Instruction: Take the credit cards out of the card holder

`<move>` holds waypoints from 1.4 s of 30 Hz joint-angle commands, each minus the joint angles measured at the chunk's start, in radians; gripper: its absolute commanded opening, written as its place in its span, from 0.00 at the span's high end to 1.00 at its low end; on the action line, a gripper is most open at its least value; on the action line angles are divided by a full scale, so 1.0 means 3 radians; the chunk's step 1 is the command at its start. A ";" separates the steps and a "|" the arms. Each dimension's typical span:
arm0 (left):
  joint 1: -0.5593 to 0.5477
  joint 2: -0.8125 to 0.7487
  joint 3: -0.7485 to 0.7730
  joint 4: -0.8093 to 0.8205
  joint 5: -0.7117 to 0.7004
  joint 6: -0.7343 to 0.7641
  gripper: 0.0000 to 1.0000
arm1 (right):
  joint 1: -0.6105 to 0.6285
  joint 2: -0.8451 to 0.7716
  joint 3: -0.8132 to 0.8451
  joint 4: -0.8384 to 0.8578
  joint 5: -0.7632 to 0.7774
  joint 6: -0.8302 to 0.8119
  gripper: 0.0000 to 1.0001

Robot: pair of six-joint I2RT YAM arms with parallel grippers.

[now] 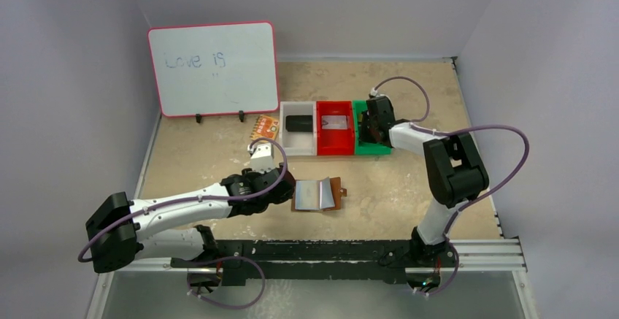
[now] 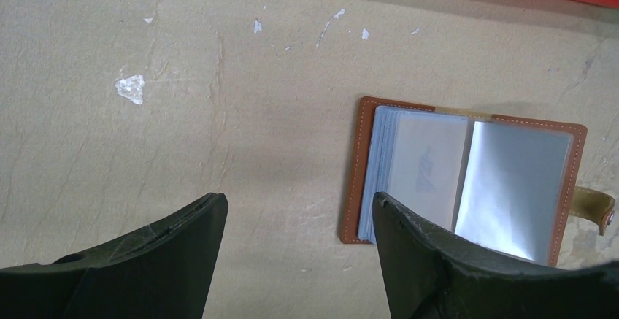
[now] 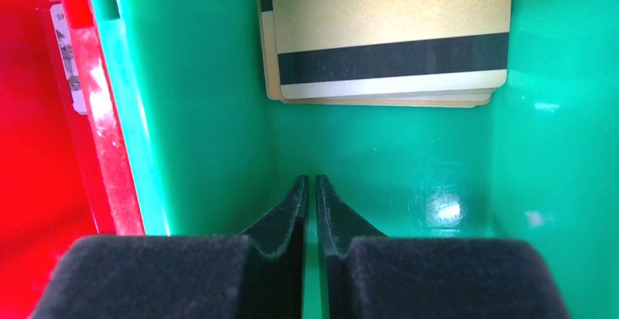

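The whiteboard [image 1: 213, 68] reads "Love is".

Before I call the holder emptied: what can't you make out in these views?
- Brown leather card holder: left wrist view; glare on its clear sleeves, and a finger of the left gripper over its near corner, hide whether cards remain.
- Gold, black-striped credit cards in the green plastic bin: right wrist view; the top edge cuts the stack, count unclear.
- Dark object in the white bin: top view; too small to identify.
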State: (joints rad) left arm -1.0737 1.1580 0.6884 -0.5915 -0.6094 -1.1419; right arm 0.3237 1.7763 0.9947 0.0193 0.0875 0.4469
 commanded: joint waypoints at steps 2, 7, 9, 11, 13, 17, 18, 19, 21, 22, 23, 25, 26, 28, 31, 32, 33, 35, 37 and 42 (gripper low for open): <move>0.0015 -0.0027 0.0119 0.0082 0.0000 -0.0023 0.27 | 0.0096 -0.0139 -0.0185 -0.0030 -0.0020 0.0120 0.90; 0.0015 0.0001 0.0105 0.0146 0.0071 0.0003 0.27 | 0.0101 -0.0332 -0.0119 -0.0152 -0.0044 0.0029 0.84; 0.0019 0.0031 0.0100 0.0173 0.0078 0.0002 0.27 | 0.0099 -0.0508 -0.0119 -0.0276 0.0033 0.0006 0.79; 0.0015 0.0050 0.0092 0.0223 0.0083 -0.0009 0.27 | 0.0100 -0.0672 0.0049 -0.0423 0.0159 -0.0010 0.73; 0.0015 0.0060 0.0086 0.0282 0.0096 -0.0011 0.27 | 0.0102 -0.0851 0.0088 -0.0535 0.0210 -0.0057 0.68; 0.0015 0.0043 0.0070 0.0391 0.0111 0.0041 0.24 | 0.0108 -0.1266 -0.0033 -0.0438 -0.0225 -0.0257 0.63; 0.0016 0.0026 0.0069 0.0391 0.0089 0.0043 0.23 | 0.0118 -0.1389 -0.0060 -0.0422 -0.0303 -0.0220 0.63; 0.0015 0.0011 0.0071 0.0374 0.0053 0.0036 0.22 | 0.0132 -0.1513 -0.0185 -0.0385 -0.0394 -0.0175 0.62; 0.0017 -0.0021 0.0082 0.0292 -0.0042 -0.0015 0.22 | 0.0202 -0.1745 -0.0350 -0.0297 -0.0524 -0.0014 0.62; 0.0015 -0.0043 0.0080 0.0251 -0.0099 -0.0052 0.21 | 0.0260 -0.1851 -0.0435 -0.0236 -0.0587 0.0095 0.61; 0.0018 -0.0065 0.0078 0.0208 -0.0156 -0.0093 0.21 | 0.0340 -0.1937 -0.0516 -0.0160 -0.0650 0.0194 0.61; 0.0018 -0.0112 0.0074 0.0115 -0.0275 -0.0192 0.21 | 0.0535 -0.2078 -0.0653 -0.0061 -0.0680 0.0423 0.61; 0.0017 -0.0132 0.0080 0.0054 -0.0338 -0.0243 0.21 | 0.0660 -0.2106 -0.0691 -0.0032 -0.0629 0.0518 0.61; 0.0016 -0.0197 0.0087 -0.0058 -0.0457 -0.0332 0.21 | 0.0963 -0.2101 -0.0729 -0.0030 -0.0455 0.0676 0.61; 0.0015 -0.0343 0.0076 -0.0242 -0.0632 -0.0490 0.21 | 0.1393 -0.1972 -0.0694 -0.0114 -0.0163 0.0842 0.60; 0.0015 -0.0390 0.0068 -0.0295 -0.0689 -0.0557 0.21 | 0.1525 -0.1911 -0.0675 -0.0143 -0.0068 0.0892 0.60; 0.0017 -0.0453 0.0050 -0.0345 -0.0741 -0.0630 0.21 | 0.1677 -0.1846 -0.0655 -0.0193 0.0043 0.0941 0.60; 0.0015 -0.0587 0.0005 -0.0397 -0.0819 -0.0760 0.21 | 0.1896 -0.1718 -0.0570 -0.0430 0.0389 0.1096 0.58; 0.0015 -0.0717 -0.0055 -0.0426 -0.0884 -0.0902 0.21 | 0.2053 -0.1629 -0.0529 -0.0557 0.0627 0.1211 0.57; 0.0015 -0.0874 -0.0155 -0.0411 -0.0900 -0.0977 0.22 | 0.2278 -0.1312 -0.0419 -0.0528 0.0550 0.1222 0.56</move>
State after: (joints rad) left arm -1.0737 0.9176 0.6617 -0.6952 -0.8246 -1.3720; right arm 0.9653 1.3293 0.7898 -0.1207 0.1745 0.7605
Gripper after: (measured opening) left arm 0.786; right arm 0.436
